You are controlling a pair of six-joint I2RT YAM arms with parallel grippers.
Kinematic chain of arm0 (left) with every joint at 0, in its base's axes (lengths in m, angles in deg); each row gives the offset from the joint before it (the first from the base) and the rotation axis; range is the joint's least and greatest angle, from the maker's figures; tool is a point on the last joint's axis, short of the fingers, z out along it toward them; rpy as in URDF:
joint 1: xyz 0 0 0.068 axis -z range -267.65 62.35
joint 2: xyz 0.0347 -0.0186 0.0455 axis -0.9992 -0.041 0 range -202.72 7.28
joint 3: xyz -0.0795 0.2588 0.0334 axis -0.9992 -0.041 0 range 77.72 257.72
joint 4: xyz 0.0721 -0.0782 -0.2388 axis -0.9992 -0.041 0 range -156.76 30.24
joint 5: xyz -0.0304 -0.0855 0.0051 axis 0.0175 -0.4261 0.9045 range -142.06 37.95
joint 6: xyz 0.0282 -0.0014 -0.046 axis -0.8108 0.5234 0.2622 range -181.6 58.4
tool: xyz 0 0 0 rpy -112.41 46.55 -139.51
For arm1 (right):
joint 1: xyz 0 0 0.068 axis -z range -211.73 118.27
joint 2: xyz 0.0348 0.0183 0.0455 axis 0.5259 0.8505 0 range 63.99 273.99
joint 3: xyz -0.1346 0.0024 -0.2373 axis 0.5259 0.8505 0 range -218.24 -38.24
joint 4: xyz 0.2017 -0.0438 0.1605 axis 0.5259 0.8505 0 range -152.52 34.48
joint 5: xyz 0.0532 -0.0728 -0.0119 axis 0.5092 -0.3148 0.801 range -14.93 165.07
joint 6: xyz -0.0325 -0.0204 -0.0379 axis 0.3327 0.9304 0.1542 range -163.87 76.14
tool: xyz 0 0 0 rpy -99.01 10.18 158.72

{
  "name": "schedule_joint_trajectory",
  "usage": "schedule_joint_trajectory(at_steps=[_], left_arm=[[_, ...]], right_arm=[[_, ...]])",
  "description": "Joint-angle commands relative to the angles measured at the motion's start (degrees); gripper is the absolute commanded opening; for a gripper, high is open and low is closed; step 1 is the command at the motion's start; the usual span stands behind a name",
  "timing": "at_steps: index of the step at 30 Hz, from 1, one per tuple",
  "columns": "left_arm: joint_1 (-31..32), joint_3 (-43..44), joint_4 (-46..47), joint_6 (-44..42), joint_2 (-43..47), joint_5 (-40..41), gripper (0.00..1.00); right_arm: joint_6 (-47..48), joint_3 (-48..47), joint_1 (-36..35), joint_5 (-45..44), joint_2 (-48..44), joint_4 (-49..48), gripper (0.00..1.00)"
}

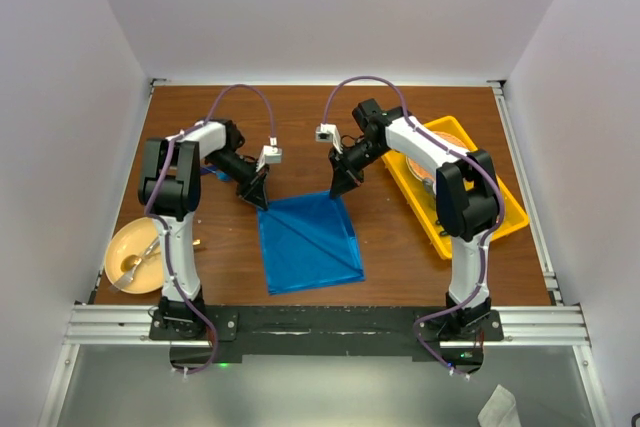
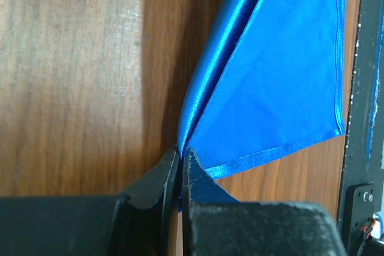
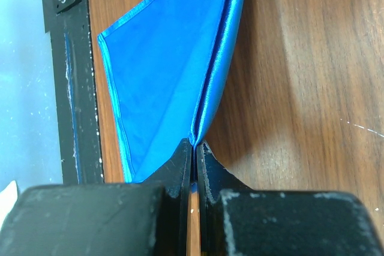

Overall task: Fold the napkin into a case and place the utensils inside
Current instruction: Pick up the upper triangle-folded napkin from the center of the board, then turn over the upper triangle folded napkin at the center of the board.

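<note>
The napkin [image 1: 308,242] lies flat on the table [image 1: 420,267], central toward the near edge, its two far corners raised. It looks thin, limp and slick (note the satin sheen), so it should drape and may slip from a shallow pinch; the hemmed corners are the sensible holds. The left gripper [image 1: 258,193] is clamped on the far-left corner, the right gripper [image 1: 341,185] on the far-right. A yellow tray [image 1: 505,197] sits further right.
</note>
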Motion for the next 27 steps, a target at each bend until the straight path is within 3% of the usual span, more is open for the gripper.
schedule_joint_trajectory(at_steps=[1,6,11,14,19,23,27], left_arm=[[-0.68,-1.18,-1.57,-2.17,2.9,-1.18,0.03],[-0.77,-1.8,1.85,3.26,6.85,-1.0,0.0],[-1.03,3.28,9.84,16.24,11.95,1.27,0.0],[-1.12,6.1,18.88,25.93,15.99,5.3,0.0],[-0.86,2.97,45.24,37.8,26.89,15.5,0.0],[1.07,-5.38,57.66,33.53,35.67,25.43,0.0],[3.53,-16.54,63.56,25.01,41.4,28.17,0.0]], right_arm=[[0.23,-0.18,-0.24,0.49,-3.83,-0.72,0.0],[-3.02,-0.97,-0.06,-1.26,-4.71,-3.53,0.0],[-5.74,-3.95,2.13,-7.31,-7.25,-9.06,0.0],[-6.71,-6.77,3.63,-12.75,-8.66,-15.72,0.0],[-7.68,-3.98,4.6,-21.91,-12.96,-35.14,0.0],[-3.74,4.81,4.68,-24.73,-18.75,-57.09,0.0],[4.07,20.06,3.72,-25.0,-22.28,-71.45,0.0]])
